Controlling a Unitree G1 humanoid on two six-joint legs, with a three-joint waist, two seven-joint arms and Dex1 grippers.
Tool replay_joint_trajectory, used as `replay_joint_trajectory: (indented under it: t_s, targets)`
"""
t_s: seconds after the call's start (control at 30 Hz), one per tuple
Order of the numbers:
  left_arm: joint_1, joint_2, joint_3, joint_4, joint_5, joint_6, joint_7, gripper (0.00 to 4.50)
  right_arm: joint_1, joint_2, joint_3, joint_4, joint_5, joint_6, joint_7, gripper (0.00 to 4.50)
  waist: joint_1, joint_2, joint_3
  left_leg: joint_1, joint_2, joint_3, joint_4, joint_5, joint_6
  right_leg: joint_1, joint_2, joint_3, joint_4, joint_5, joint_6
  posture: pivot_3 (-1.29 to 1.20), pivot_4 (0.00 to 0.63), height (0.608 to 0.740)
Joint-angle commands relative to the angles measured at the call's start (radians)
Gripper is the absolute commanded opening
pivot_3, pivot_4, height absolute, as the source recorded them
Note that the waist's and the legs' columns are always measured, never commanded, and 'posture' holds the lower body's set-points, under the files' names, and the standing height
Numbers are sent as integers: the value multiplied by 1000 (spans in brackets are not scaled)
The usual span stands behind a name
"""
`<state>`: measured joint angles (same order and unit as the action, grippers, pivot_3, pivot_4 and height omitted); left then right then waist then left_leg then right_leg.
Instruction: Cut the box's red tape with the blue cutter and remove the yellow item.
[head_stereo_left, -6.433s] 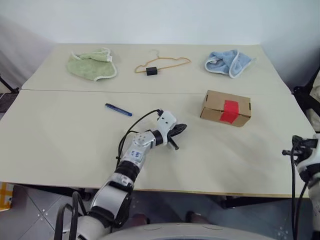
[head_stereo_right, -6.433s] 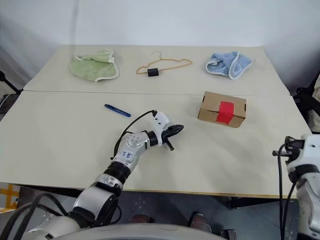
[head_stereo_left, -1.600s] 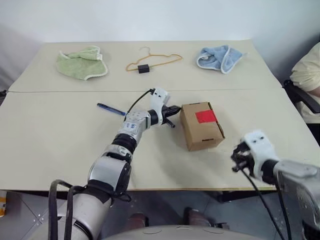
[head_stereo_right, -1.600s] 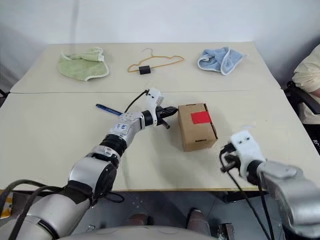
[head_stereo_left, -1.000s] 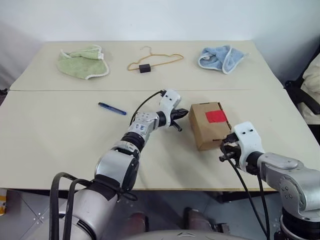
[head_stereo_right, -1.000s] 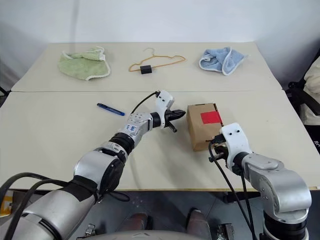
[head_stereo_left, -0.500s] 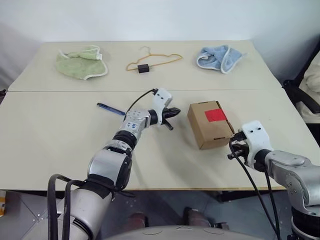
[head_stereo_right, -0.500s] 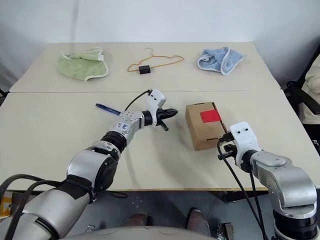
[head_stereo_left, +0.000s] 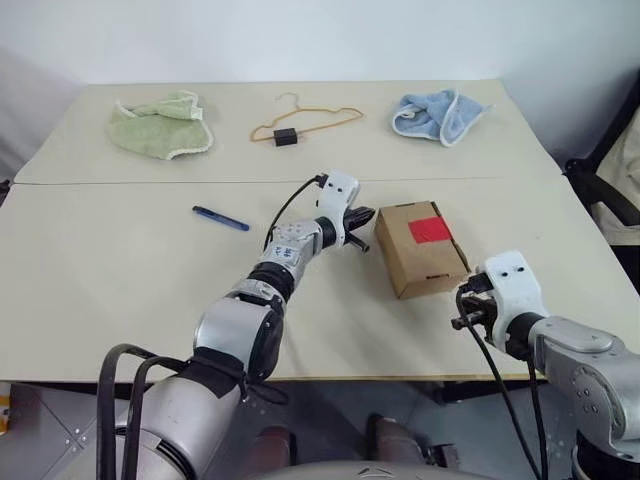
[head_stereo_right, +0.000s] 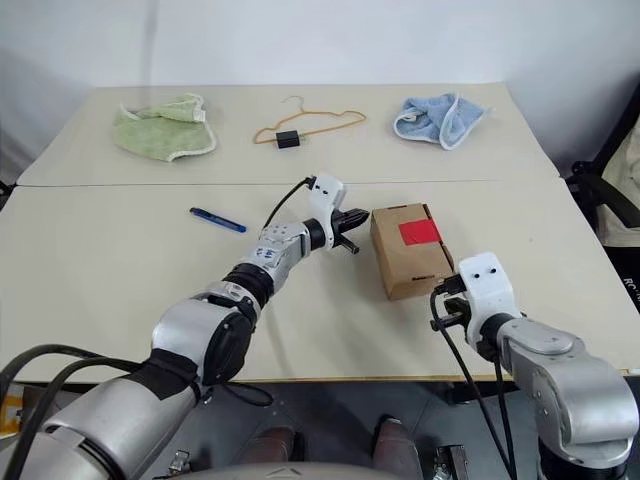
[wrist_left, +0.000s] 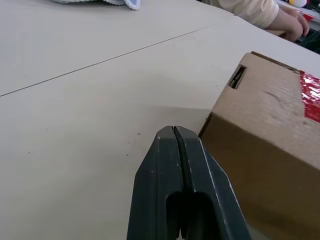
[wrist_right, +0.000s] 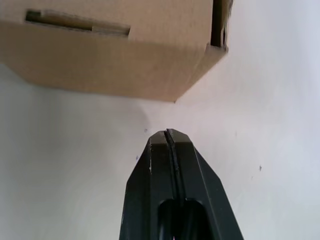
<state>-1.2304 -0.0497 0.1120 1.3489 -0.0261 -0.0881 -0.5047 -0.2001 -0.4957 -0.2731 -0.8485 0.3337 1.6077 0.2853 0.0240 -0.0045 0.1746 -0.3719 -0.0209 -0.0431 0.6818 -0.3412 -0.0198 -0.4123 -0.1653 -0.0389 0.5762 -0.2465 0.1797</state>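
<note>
The brown box (head_stereo_left: 425, 262) lies on the table right of centre, with the red tape (head_stereo_left: 424, 229) on its top face. My left gripper (head_stereo_left: 366, 214) is shut and empty, its tip close against the box's left side (wrist_left: 260, 155); whether it touches I cannot tell. The right gripper (head_stereo_left: 462, 309) is shut and empty too, just off the box's near right corner (wrist_right: 172, 97). Out in the open to the left of my left arm lies the blue cutter (head_stereo_left: 221, 218). The yellow item is hidden.
Along the far half of the table (head_stereo_left: 120, 290) lie a green cloth (head_stereo_left: 160, 122), an orange wire hanger (head_stereo_left: 300, 122) with a black clip, and a blue cloth (head_stereo_left: 440, 115). A person's hand and sleeve (wrist_left: 265, 12) show beyond the table's right side.
In the last half second my left gripper has swung right, up to the box's left side. The right gripper has stayed by the box's near corner. Both stay shut.
</note>
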Motion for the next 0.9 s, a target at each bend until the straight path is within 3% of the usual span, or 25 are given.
replay_joint_trajectory:
  t_s: [0.03,0.37,0.67,0.73,0.9]
  targets:
    - [-41,-25,3,-7,12,-19,-24,12,-2,17,-20,-52,-20,7,-30,0,1,0,0,0,0,0,0,0,0,0,0,0,0,0,0,0,150,740]
    - [-19,8,-37,-14,62,-35,-153,12,-103,51,-10,-22,-18,7,-45,0,0,0,0,0,0,0,0,0,0,0,0,0,0,0,0,0,150,740]
    - [-5,40,-38,-27,64,-43,-246,12,-111,-15,11,29,1,-6,-3,0,0,0,0,0,0,0,0,0,0,0,0,0,0,0,0,0,150,740]
    - [-4,49,-40,-27,71,-48,-226,12,-116,-29,12,35,6,-5,4,0,0,0,0,0,0,0,0,0,0,0,0,0,0,0,0,0,150,740]
    - [-17,64,-12,-12,75,-30,13,12,-95,-87,-13,30,-12,-1,3,0,0,0,0,0,0,0,0,0,0,0,0,0,0,0,0,0,150,740]
